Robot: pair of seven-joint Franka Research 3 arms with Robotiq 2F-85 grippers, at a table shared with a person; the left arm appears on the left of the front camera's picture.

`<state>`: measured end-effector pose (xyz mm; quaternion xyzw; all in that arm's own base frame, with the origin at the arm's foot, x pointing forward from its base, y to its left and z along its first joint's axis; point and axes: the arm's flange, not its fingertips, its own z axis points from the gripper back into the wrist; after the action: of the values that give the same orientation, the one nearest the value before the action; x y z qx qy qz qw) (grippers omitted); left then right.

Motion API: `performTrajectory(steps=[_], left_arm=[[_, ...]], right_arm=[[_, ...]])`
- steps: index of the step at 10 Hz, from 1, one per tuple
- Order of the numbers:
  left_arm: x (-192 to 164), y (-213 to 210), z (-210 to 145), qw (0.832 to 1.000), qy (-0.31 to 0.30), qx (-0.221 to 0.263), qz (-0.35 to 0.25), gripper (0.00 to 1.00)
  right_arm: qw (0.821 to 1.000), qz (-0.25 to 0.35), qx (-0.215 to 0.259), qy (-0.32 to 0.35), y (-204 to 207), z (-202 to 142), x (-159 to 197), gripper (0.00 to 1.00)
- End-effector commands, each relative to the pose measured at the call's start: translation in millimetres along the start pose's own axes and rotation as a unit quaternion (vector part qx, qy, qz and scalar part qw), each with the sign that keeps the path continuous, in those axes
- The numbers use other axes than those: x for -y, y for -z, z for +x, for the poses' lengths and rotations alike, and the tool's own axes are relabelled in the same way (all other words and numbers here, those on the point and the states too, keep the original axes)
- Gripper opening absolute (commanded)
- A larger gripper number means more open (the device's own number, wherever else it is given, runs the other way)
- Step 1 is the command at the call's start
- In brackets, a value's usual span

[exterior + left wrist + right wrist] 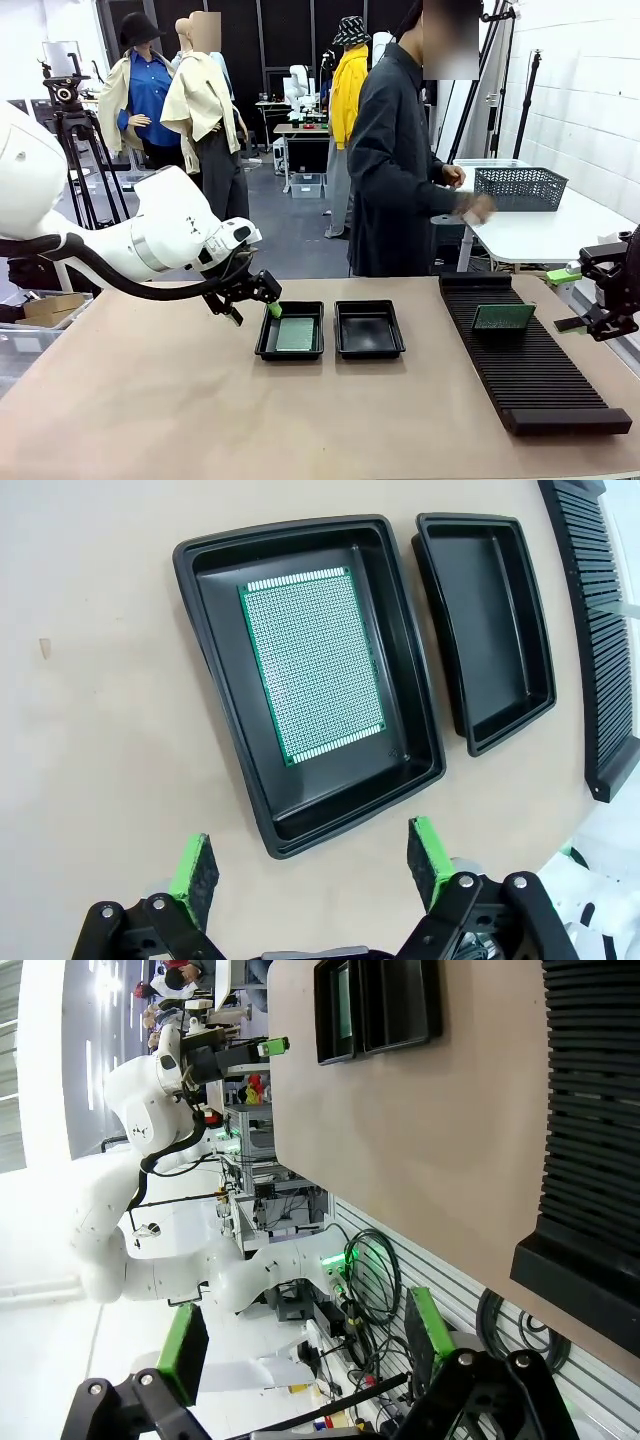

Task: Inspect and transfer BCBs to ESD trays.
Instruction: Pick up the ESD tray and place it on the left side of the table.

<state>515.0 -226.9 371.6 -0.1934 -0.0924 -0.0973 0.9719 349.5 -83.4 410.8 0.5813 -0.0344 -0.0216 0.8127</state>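
One BCB (pixel 313 665) lies flat on the floor of the left ESD tray (pixel 215 695). In the left wrist view its long axis runs from about 11 to 5 o'clock, parallel to the tray's long walls. Black floor shows round every edge, widest at the 6 o'clock end. The right ESD tray (pixel 490 620) sits just beside it at 3 o'clock, with a narrow gap between the rims. Bare table (pixel 100 730) spreads at 9 o'clock.

The left gripper (pixel 310 865) hangs off the tray's 6 o'clock rim, jaws wide apart, holding nothing.

In the front view a second BCB (pixel 503 317) stands on edge in the ribbed rack (pixel 530 380), its long edge running 9 to 3. The right gripper (pixel 567 300) is at its 3 o'clock, jaws spread and empty.
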Motion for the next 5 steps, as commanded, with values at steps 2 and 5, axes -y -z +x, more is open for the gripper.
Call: performTrajectory(steps=[2, 5], left_arm=[[5.5, -1.0, 4.7, 1.0, -0.01, -0.003, 0.011, 1.0], [5.2, -1.7, 5.3, 1.0, -0.01, 0.0, 0.012, 1.0]], right_arm=[[1.0, 0.004, 0.003, -0.004, 1.4, 2.9, -1.5, 1.0], [1.0, 0.008, -0.005, -0.011, 2.4, 10.0, -1.0, 1.0]])
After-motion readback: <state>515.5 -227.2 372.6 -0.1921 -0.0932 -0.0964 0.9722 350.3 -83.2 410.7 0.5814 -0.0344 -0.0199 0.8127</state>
